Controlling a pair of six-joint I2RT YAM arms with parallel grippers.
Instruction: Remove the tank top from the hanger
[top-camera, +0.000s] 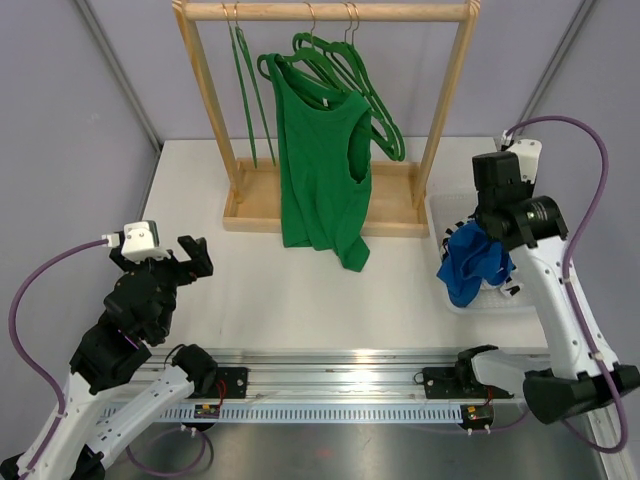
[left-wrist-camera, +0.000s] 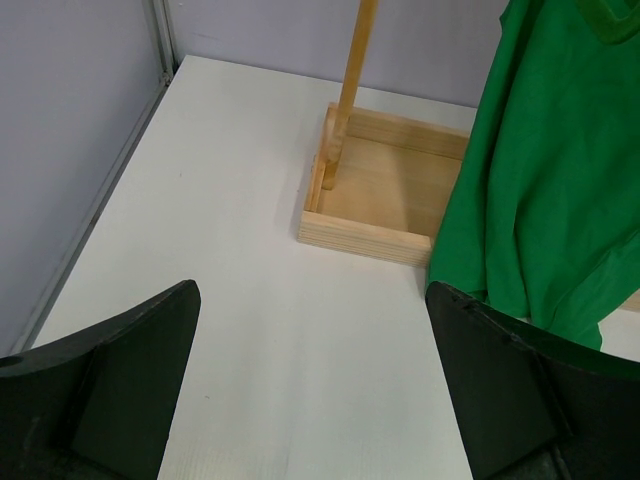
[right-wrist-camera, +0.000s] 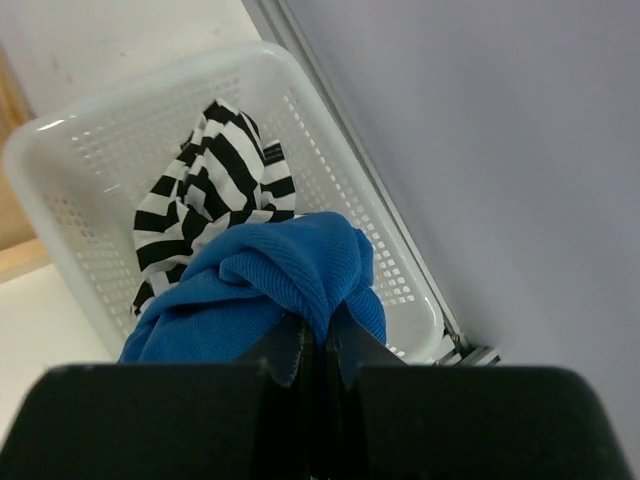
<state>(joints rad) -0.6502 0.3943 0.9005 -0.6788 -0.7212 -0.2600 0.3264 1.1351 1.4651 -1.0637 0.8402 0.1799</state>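
Note:
A green tank top hangs on a green hanger from the wooden rack's top bar. Its lower part shows at the right of the left wrist view. My left gripper is open and empty over the table, left of the rack and short of the tank top. My right gripper is shut on a blue garment, held over a white basket at the right. The gripper's own body hides its fingertips in the top view.
The rack's wooden base tray stands on the table at the back, also seen in the left wrist view. Empty green hangers hang at the left and right. A black-and-white striped garment lies in the basket.

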